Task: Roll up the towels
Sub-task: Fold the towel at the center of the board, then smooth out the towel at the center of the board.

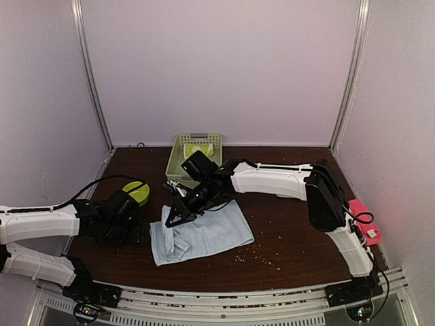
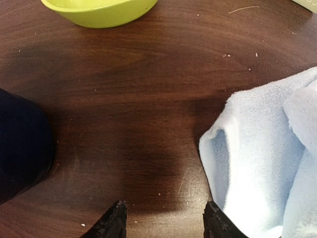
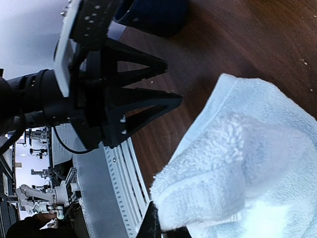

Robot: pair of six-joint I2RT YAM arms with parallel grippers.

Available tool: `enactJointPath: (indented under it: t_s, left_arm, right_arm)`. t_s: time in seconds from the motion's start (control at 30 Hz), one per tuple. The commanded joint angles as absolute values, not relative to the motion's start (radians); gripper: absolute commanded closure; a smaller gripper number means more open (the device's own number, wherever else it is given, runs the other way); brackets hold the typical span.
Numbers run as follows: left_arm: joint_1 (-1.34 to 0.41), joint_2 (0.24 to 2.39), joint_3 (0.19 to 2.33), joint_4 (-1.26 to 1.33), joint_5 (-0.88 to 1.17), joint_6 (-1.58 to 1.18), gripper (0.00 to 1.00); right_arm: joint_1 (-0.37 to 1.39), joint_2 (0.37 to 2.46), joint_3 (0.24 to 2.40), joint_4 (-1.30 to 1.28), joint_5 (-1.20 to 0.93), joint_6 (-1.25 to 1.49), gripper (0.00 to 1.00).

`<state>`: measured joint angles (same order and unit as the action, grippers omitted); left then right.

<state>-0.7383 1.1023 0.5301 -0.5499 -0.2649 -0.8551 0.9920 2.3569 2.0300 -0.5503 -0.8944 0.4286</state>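
Looking at the table, you find the light blue towel lying rumpled at its middle, left edge folded over. Your right gripper is pinched tight on that fold. Your left gripper hangs with jaws apart and empty, just beside the towel's corner.

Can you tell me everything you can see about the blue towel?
The blue towel is pale, soft and fluffy, like terry cloth. It lies on the dark wooden table near the front edge, mostly flat but rumpled and folded over at its left end. The right gripper is shut on a fold there. The left gripper is open beside the towel's edge; I cannot tell if it touches. Small crumbs lie by its right corner.
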Motion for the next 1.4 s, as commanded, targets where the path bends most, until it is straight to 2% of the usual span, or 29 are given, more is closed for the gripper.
enactJointPath:
  t_s: [0.0,0.23,0.33,0.43,0.5,0.73,0.9,0.97,1.07,1.23,1.37]
  left_arm:
    - [-0.73,1.097,0.526,-0.539,-0.258,-0.853,0.45]
    - [-0.731,1.07,0.532,-0.538,-0.264,-0.868,0.45]
    - [-0.731,1.054,0.545,-0.543,-0.263,-0.863,0.45]
    - [-0.731,1.049,0.569,-0.566,-0.258,-0.865,0.44]
    - [-0.73,1.037,0.579,-0.564,-0.239,-0.875,0.41]
    - [-0.731,0.947,0.57,-0.478,-0.151,-0.921,0.39]
    - [-0.731,0.96,0.568,-0.454,-0.031,-0.974,0.5]
    - [-0.731,0.969,0.555,-0.472,0.038,-1.026,0.51]
    - [-0.732,0.964,0.526,-0.52,0.075,-1.062,0.46]
    - [-0.73,0.904,0.533,-0.574,-0.089,-1.062,0.43]
    - [-0.729,0.946,0.542,-0.54,-0.143,-1.019,0.33]
  right_arm:
    - [0.987,2.387,2.062,-0.576,-0.86,0.392,1.0]
    - [1.013,2.476,2.123,-0.449,-0.961,0.491,1.0]
    - [1.028,2.506,2.153,-0.323,-1.04,0.589,0.8]
    - [1.012,2.475,2.157,-0.355,-1.024,0.556,0.66]
    - [0.987,2.433,2.144,-0.432,-0.986,0.476,0.61]
    - [0.857,2.255,1.948,-0.548,-0.916,0.278,0.63]
    - [0.767,2.201,1.884,-0.733,-0.73,-0.021,0.68]
    - [0.748,2.164,1.828,-0.744,-0.665,-0.085,0.68]
    - [0.73,2.099,1.719,-0.707,-0.56,-0.119,0.66]
    - [0.695,2.043,1.611,-0.645,-0.467,-0.095,0.58]
    - [0.676,2.059,1.602,-0.673,-0.47,-0.11,0.57]
